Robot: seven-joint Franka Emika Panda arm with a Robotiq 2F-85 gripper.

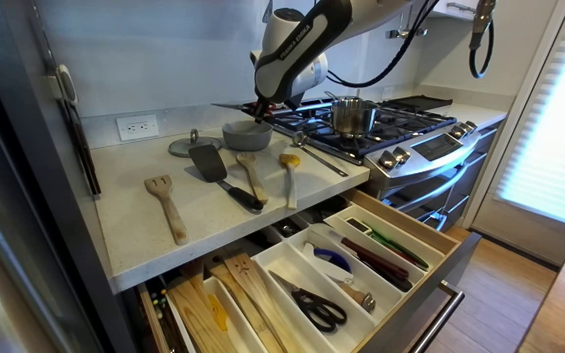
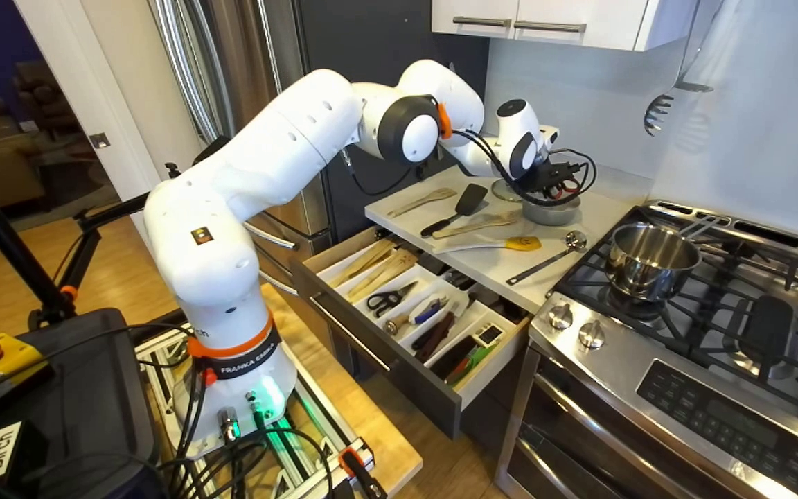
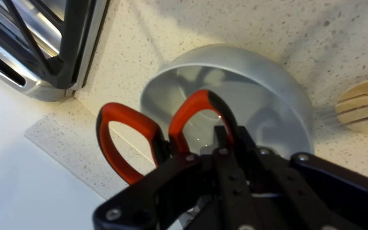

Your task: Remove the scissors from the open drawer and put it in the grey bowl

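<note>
Red-and-black-handled metal scissors [image 3: 177, 138], probably stiff, light and best gripped where handles meet blades, are clamped by the end effector [image 1: 258, 119] near their handle loops, with the round matte-grey bowl [image 1: 247, 139] below it.

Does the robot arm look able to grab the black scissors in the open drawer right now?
Probably not yet: its gripper looks shut on red-handled scissors over the grey bowl. Once emptied, likely yes: the drawer stands open and nothing lies on the black scissors.
</note>
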